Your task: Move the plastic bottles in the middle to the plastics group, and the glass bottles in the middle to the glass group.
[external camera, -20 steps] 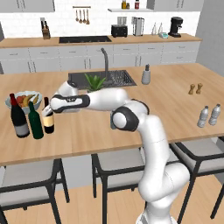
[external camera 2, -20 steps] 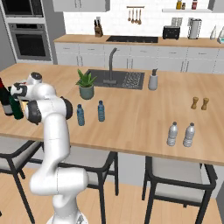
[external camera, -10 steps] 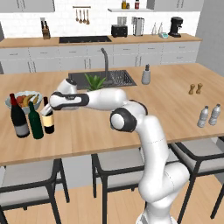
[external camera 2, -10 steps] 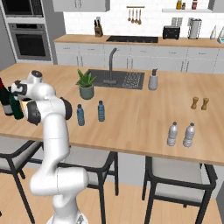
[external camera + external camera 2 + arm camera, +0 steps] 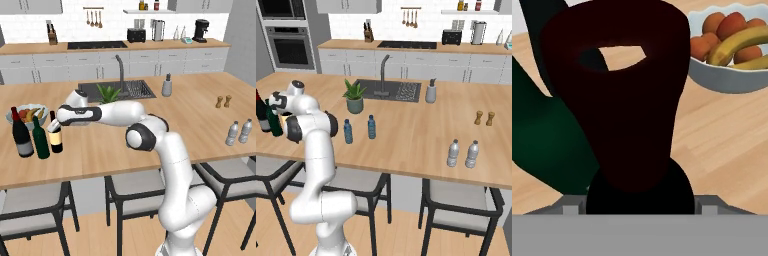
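Wine bottle (image 5: 55, 136), beside glass group (image 5: 30, 136): gripper (image 5: 53, 126) grips neck; release upright, withdraw straight up

You have a wooden island counter (image 5: 150, 145) with a dark sink (image 5: 117, 90) and tall faucet (image 5: 120, 67) set into it, and a potted plant (image 5: 354, 97) standing at the sink's front edge. Beside the sink stands a grey dispenser (image 5: 167, 86). A bowl of fruit (image 5: 732, 47) rests near the counter's left end. Two small wooden shakers (image 5: 484, 118) stand side by side toward the right. Along the back wall you see a toaster (image 5: 136, 34) and coffee maker (image 5: 201, 30).
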{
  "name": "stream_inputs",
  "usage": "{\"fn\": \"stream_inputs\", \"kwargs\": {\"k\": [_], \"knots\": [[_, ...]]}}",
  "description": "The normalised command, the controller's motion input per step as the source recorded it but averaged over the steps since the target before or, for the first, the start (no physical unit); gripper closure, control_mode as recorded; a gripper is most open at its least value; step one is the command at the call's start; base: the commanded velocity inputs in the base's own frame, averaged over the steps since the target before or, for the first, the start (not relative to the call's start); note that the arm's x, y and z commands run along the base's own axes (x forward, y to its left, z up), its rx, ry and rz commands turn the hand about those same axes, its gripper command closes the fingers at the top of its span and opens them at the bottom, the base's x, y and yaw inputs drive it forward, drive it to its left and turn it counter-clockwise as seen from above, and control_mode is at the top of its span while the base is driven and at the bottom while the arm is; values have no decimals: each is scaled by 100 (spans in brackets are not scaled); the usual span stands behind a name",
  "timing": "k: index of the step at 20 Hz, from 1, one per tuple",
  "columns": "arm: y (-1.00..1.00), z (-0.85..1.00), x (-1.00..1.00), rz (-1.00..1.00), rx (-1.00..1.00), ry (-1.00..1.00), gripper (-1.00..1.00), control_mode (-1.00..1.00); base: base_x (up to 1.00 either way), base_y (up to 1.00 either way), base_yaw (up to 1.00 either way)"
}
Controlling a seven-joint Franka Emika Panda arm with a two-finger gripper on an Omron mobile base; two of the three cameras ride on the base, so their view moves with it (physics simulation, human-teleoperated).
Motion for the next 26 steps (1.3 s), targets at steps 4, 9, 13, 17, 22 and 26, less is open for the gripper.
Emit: {"fn": "stream_inputs", "kwargs": {"k": [4,9,13,17,22,26], "knots": [[0,0,-10,0,-1,-2,100,-100,0,0,0],[0,0,0,0,0,-1,-100,-100,0,0,0],[0,0,0,0,0,0,-100,-100,0,0,0],[0,0,0,0,0,0,-100,-100,0,0,0],[0,0,0,0,0,0,-100,-100,0,0,0],[-3,10,-7,0,0,0,-100,-100,0,0,0]]}}
